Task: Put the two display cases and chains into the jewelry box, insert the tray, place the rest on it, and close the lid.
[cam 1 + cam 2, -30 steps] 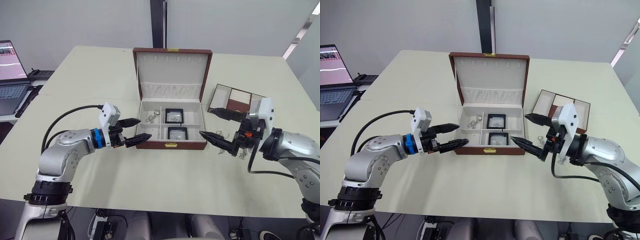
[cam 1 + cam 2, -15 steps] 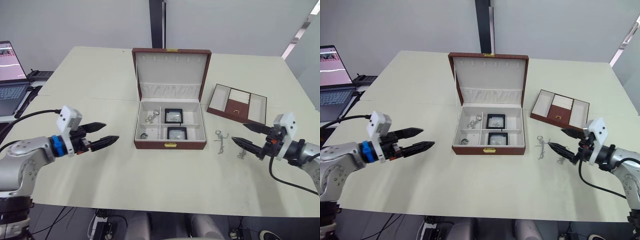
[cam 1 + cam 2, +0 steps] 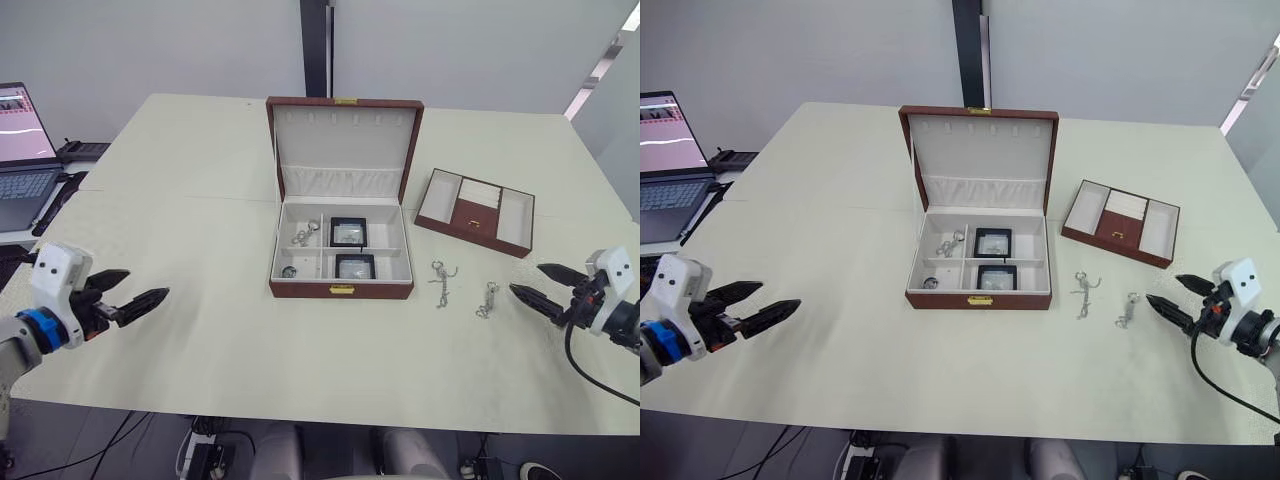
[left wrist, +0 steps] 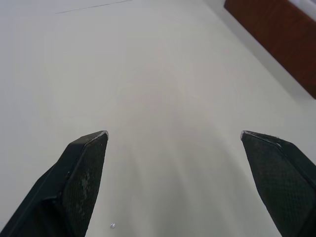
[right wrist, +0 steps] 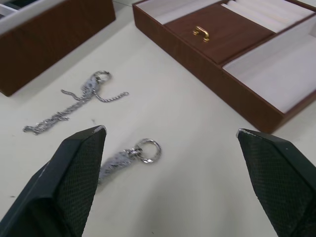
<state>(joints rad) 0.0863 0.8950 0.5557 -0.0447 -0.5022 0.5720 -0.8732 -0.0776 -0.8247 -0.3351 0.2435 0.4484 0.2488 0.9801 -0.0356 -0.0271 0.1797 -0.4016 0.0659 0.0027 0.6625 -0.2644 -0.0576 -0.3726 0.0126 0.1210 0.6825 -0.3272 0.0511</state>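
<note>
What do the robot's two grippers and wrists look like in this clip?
Each gripper, left gripper and right gripper, has two tapered black fingers with finely textured pads. A white boxy camera housing sits at each wrist, a blue ring behind the left one, and a black cable trails from the right.

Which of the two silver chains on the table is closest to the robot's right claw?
The shorter silver chain with the ring, lying just ahead of the right gripper. The longer tangled silver chain lies nearer the brown jewelry box.

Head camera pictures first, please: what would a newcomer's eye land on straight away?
The open jewelry box at the table's middle, lid upright, with two black display cases and some chains inside. To its right lie a brown tray and two loose chains on the table. Both grippers hang open and empty near the table's front corners, left gripper and right gripper.
</note>
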